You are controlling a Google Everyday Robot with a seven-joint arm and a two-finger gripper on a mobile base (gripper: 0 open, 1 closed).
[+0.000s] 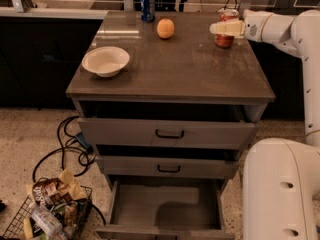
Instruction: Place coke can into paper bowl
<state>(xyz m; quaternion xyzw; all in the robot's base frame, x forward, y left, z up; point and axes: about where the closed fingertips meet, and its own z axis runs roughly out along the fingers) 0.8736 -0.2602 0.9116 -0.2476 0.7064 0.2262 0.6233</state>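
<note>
Clock bearings below treat the top of the grey-brown drawer cabinet as a dial, with twelve at its far edge.

At about two o'clock stands the red aluminium coke can with a silver top, upright, its base apparently on the surface, where a faint reflection shows beneath it. The cream two-finger gripper reaches in from three o'clock on the white arm and lies level across the upper part of the can, touching or just in front of it. Whether it is clamped on the can or merely set against it cannot be told.

The shallow round off-white paper bowl sits at nine o'clock near the left edge, upright, well apart from the can. A round orange fruit rests near twelve o'clock, between bowl and can but farther back. A dark blue drink can stands upright at the far edge, around eleven o'clock, just behind the fruit.

Below the top, the upper drawer and the middle drawer each stand pulled out a little, and the bottom drawer is pulled out furthest. On the speckled floor at the lower left sit a wire basket of packets and a tangle of black cables. The robot's white upper arm fills the lower right.
</note>
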